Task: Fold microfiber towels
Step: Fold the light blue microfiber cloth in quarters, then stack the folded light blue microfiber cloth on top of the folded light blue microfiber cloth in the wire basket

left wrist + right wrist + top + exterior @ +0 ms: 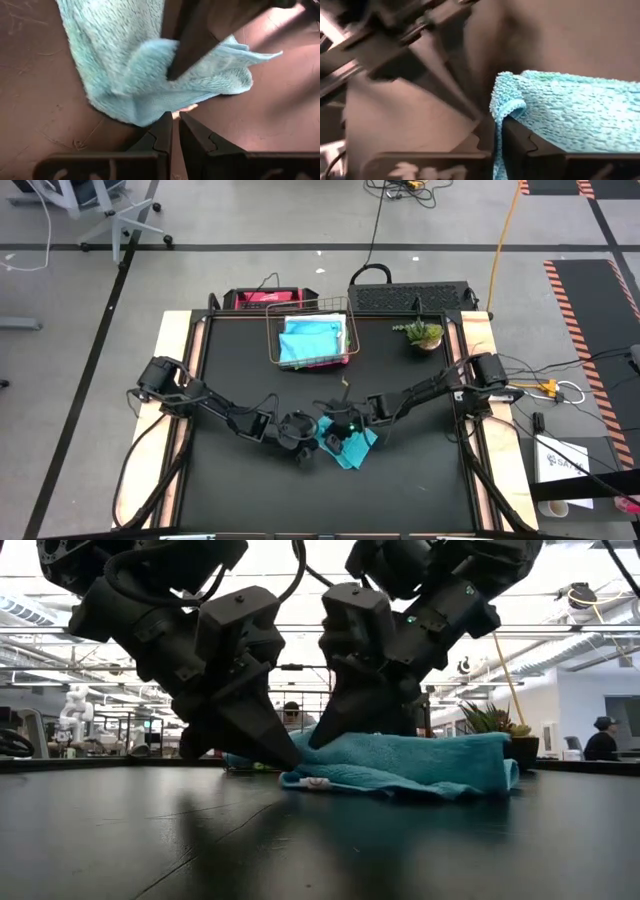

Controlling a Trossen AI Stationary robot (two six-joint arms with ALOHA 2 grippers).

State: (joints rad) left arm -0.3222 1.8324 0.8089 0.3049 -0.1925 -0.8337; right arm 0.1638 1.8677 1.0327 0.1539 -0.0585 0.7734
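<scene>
Both hands meet mid-tabletop: the right hand pinches the turquoise towel's edge; the left hand, closed, grips its label.

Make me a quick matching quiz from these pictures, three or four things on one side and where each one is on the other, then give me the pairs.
Things:
1. towel
2. basket
3. plant
4. left gripper

Places:
A. far right corner of the table
B. mid-table, between both grippers
C. far edge, holding folded cloths
D. at the towel's left edge, jaws nearly shut

Pairs: 1-B, 2-C, 3-A, 4-D
</scene>
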